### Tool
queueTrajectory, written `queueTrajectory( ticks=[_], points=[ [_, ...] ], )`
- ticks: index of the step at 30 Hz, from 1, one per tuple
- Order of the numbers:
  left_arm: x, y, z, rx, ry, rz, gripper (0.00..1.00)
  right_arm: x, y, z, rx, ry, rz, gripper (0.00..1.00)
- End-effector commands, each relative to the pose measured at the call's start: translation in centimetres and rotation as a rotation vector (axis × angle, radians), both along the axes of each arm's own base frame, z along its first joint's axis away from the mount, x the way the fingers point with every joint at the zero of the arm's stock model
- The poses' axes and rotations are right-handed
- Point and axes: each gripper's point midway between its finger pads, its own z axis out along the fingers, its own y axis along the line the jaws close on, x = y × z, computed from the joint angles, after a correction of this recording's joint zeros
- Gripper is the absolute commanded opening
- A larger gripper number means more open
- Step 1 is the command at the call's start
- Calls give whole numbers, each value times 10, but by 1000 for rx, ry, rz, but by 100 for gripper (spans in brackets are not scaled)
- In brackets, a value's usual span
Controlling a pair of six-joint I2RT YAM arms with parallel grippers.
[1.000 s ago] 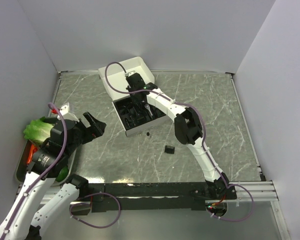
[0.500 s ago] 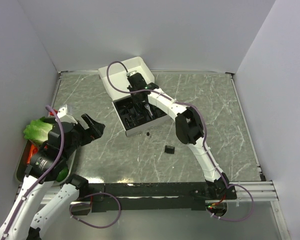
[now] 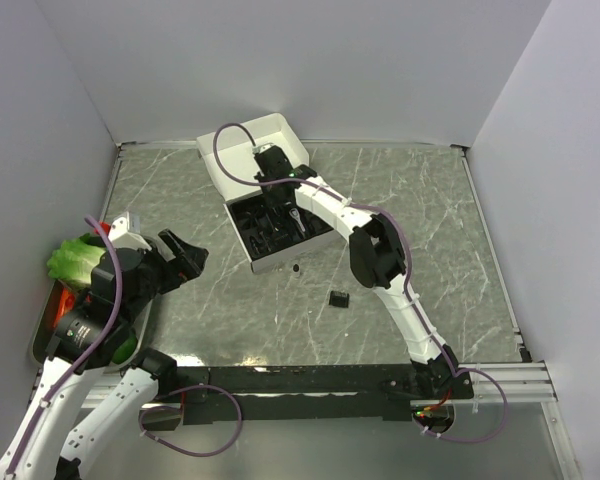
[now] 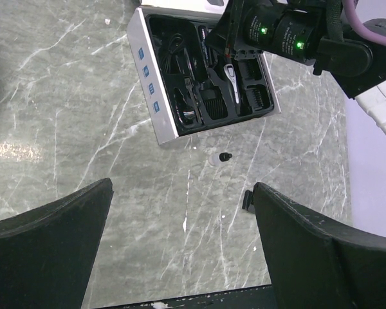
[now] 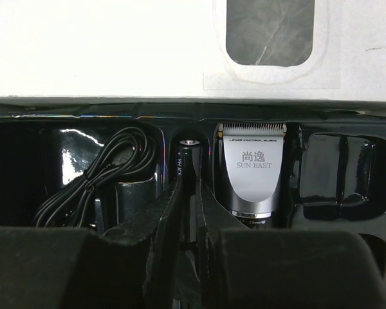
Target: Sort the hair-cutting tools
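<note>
A white box [image 3: 242,158] holds a black moulded insert [image 3: 270,228] at the back middle of the table. In the right wrist view a silver clipper [image 5: 253,174] lies in one slot and a coiled black cord [image 5: 96,177] in another. Between them stands a slim black cylinder [image 5: 190,158], and my right gripper [image 5: 190,187] is shut on it inside the insert. A small black comb attachment [image 3: 337,298] lies loose on the table, with a tiny dark piece [image 3: 296,267] near the box front. My left gripper [image 3: 185,255] hangs open at the left, empty, apart from everything.
A grey bin [image 3: 42,335] with a green lettuce [image 3: 75,258] and red pieces sits at the left edge under the left arm. White walls close the table on three sides. The arms' black base rail [image 3: 300,380] runs along the near edge.
The left arm has drifted slightly up and to the left, jaws still wide. The right gripper has stayed in the insert.
</note>
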Motion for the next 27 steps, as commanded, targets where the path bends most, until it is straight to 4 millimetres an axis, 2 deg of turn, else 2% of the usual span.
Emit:
queueTrajectory(
  ticks=[1, 6, 9, 10, 12, 13, 14, 15, 16, 17, 18, 19, 20, 21, 22, 25, 26, 27],
  points=[
    [1, -4, 1, -20, 0, -8, 97, -25, -19, -51, -89, 146, -5, 21],
    [-2, -3, 0, -24, 1, -8, 97, -23, -21, -39, -91, 127, -8, 21],
    [-4, -1, 1, -23, -2, -4, 97, -15, -21, -16, -78, 72, -19, 22],
    [-4, -1, 3, -23, -3, -3, 97, -14, -20, 1, -64, 45, -19, 22],
    [-5, 0, 6, -22, -11, -1, 97, -9, -20, 21, -53, 1, -24, 24],
    [-5, 1, 8, -21, -14, 3, 97, -8, -22, 42, -33, -31, -27, 25],
    [-6, 2, 9, -20, -15, 2, 97, -6, -21, 55, -21, -58, -31, 25],
    [-7, 2, 10, -18, -19, 3, 97, -9, -25, 61, -22, -67, -35, 25],
    [-6, 3, 10, -18, -19, 4, 97, -11, -28, 87, 1, -107, -36, 26],
    [-7, 2, 10, -17, -16, 3, 97, -14, -30, 97, 9, -123, -35, 26],
    [-8, 3, 12, -19, -25, 2, 97, -19, -34, 97, -3, -125, -38, 27],
    [-8, 3, 12, -19, -27, 1, 97, -26, -37, 120, 11, -160, -30, 28],
    [-9, 3, 13, -20, -27, -1, 97, -31, -41, 125, 6, -165, -27, 31],
    [-10, 3, 14, -22, -31, -5, 97, -39, -49, 119, -21, -149, -28, 32],
    [-11, 3, 15, -23, -34, -8, 97, -47, -56, 135, -17, -167, -30, 33],
    [-13, 3, 18, -23, -49, -19, 97, -73, -81, 136, -51, -149, -34, 35],
    [-15, 2, 20, -22, -55, -25, 97, -86, -92, 116, -90, -109, -33, 36],
    [-16, 3, 21, -22, -60, -26, 97, -96, -101, 129, -72, -128, -48, 36]
  ],
)
